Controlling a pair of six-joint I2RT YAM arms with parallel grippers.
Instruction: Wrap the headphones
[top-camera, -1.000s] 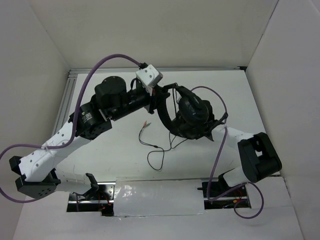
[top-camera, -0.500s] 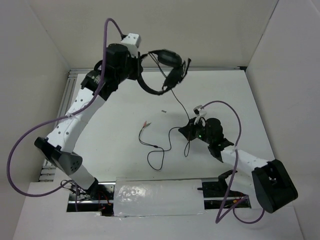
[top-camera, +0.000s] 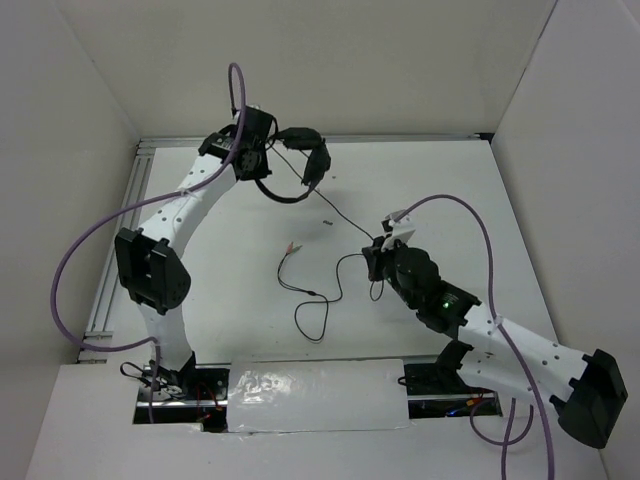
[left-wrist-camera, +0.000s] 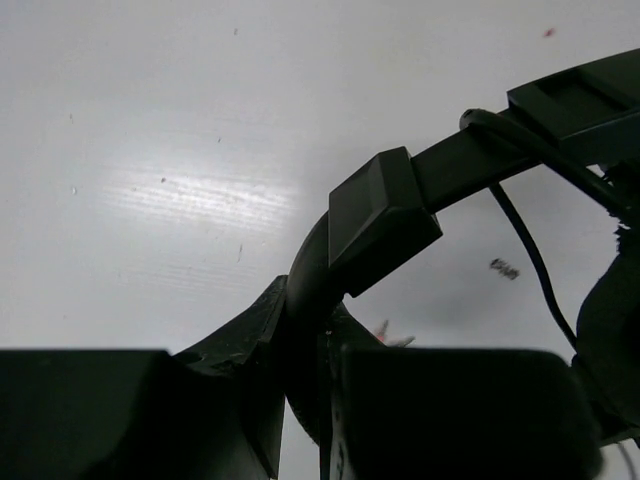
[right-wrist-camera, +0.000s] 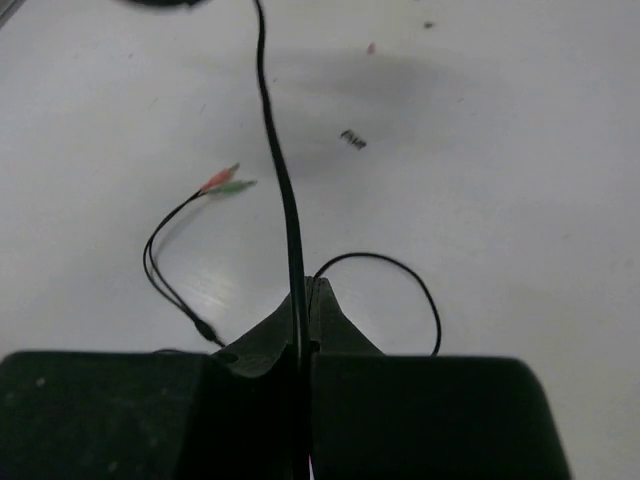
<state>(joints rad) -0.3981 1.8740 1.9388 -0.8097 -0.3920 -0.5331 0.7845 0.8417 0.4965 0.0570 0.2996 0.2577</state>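
My left gripper (top-camera: 266, 168) is shut on the curved band of the black headphones (top-camera: 303, 160), which hang above the table's far left part. In the left wrist view the band (left-wrist-camera: 385, 215) runs up from between the closed jaws of the left gripper (left-wrist-camera: 318, 325). The thin black cord (top-camera: 345, 218) slants from an earcup down to my right gripper (top-camera: 373, 258), which is shut on it near the table's middle. The right wrist view shows the cord (right-wrist-camera: 282, 175) running straight between the right gripper's (right-wrist-camera: 305, 300) closed jaws. Slack cord loops on the table and ends in red and green plugs (right-wrist-camera: 226, 182).
A small dark scrap (top-camera: 327, 222) lies on the white table under the stretched cord. A metal rail (top-camera: 118, 235) borders the left edge, and white walls close in three sides. A shiny plate (top-camera: 320, 395) sits between the arm bases. Purple cables (top-camera: 90, 250) arc off both arms.
The left arm has swung from the table's middle to the far left, taking the headphones with it. The right gripper has shut on the cord, which is now drawn out between the two grippers.
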